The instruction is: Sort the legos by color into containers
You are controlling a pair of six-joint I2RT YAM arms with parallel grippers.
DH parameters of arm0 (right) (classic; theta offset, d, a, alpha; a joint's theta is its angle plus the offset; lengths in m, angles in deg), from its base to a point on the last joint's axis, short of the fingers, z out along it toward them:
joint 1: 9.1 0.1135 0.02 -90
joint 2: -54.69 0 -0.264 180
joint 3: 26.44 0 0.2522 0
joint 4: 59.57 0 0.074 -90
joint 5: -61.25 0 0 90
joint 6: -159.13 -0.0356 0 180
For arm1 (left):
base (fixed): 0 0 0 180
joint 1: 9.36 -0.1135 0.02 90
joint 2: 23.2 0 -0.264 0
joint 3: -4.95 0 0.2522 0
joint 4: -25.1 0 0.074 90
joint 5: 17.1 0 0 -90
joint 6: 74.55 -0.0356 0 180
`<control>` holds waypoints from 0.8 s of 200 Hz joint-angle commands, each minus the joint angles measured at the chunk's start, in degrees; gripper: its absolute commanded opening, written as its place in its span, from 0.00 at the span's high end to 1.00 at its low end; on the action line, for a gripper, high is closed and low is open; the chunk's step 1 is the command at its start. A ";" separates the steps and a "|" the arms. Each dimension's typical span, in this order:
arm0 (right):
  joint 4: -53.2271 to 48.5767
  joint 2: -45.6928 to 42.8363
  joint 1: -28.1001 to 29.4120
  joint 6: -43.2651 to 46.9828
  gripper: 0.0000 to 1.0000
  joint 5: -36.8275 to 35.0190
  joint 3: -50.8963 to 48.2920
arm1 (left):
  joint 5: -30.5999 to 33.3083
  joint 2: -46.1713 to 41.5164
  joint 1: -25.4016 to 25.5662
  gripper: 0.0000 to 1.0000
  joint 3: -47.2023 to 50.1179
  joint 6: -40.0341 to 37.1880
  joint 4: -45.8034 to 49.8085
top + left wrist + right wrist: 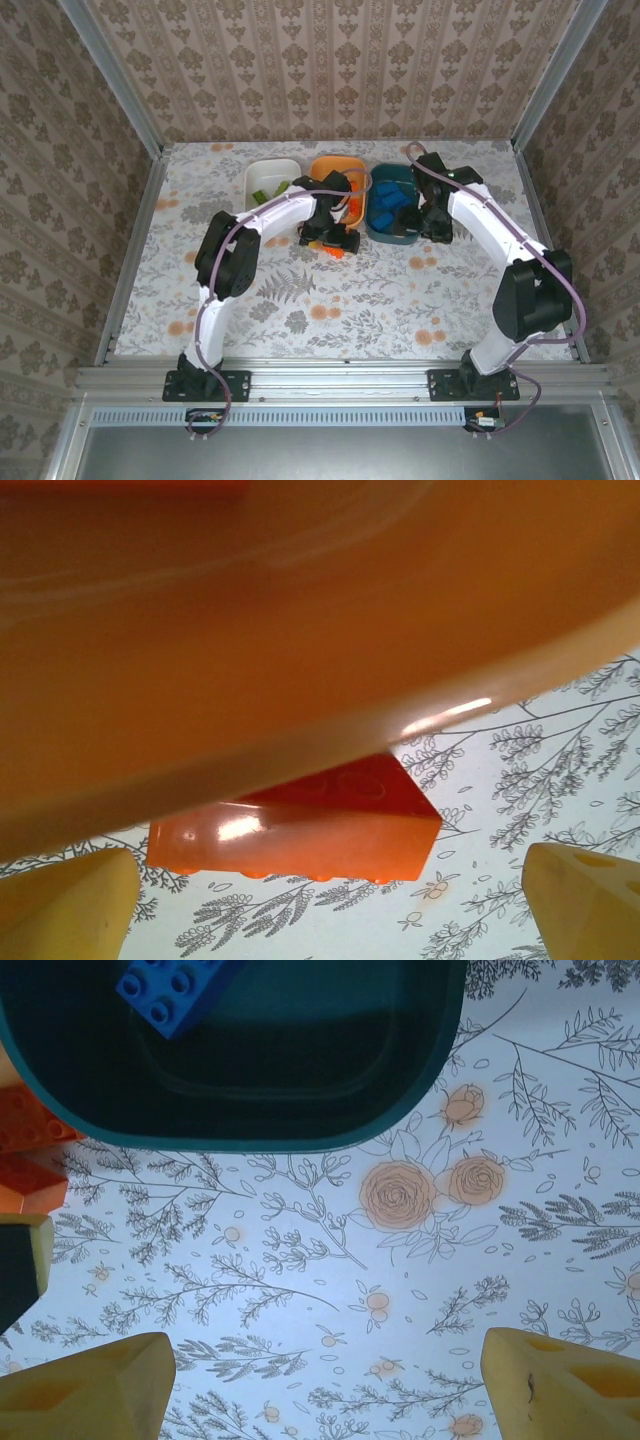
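Left gripper (320, 920): jaws spread, empty. The small bright orange plastic brick (300, 825) lies on the table just ahead, tucked under the near rim of the orange plastic tub (250, 630). Risk: a lift may snag that overhanging rim and tip the tub. Right gripper (320, 1385): spread, empty.

no text, label, brand, number or sign can be read: none on the orange brick (300, 825) just ahead of the left fingers (60, 905), none on the blue brick (175, 990) in the teal tub (420, 1080) ahead of the right fingers (90, 1390).
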 commanded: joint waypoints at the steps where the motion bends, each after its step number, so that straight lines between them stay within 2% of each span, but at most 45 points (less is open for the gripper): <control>1: 0.46 -2.11 -0.37 -0.37 0.19 1.23 -1.28 | 1.27 1.18 0.22 0.00 -2.61 -2.14 3.33; 36: 0.65 -3.12 -0.51 -0.30 0.19 1.60 -1.99 | 1.68 2.21 0.62 0.05 -2.54 -2.14 2.99; 130: 2.25 -7.64 -0.65 -1.89 0.21 2.35 -6.86 | 2.74 0.80 1.20 0.40 -0.09 -2.89 2.55; 160: 3.90 -8.89 -0.56 -3.84 0.21 3.37 -9.23 | 2.40 -1.50 1.22 0.41 1.60 -2.84 2.64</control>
